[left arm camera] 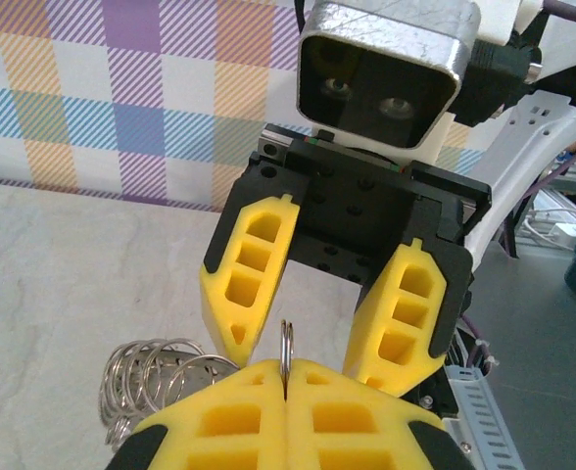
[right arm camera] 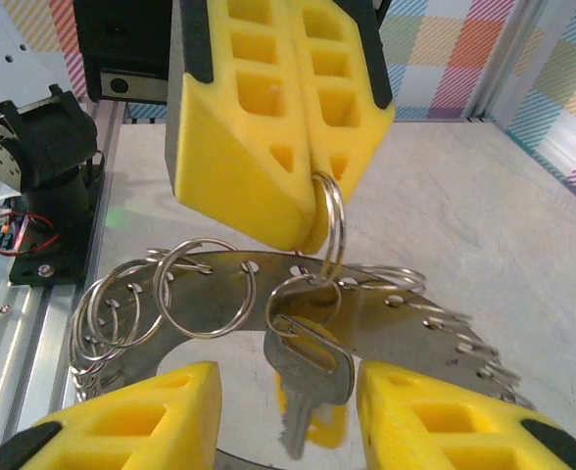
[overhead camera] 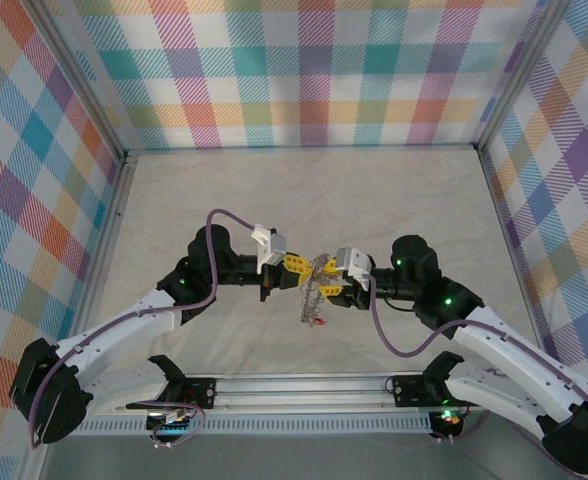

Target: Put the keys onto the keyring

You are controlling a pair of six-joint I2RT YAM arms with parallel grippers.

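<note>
Two arms meet wrist-to-wrist; left jaws pinch split ring [right arm camera: 337, 225], right jaws parted flanking keys [right arm camera: 308, 374].

One keyring [right arm camera: 386, 328], some keys [right arm camera: 312, 377], two arms [overhead camera: 124, 330]; small rings [right arm camera: 102, 313] too crowded to count.

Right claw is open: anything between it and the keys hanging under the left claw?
Nothing visible. The keys hang free in the gap of the open right claw, below the split ring that the shut left claw pinches. The keyring curves behind the keys, not between them and the claw.
</note>
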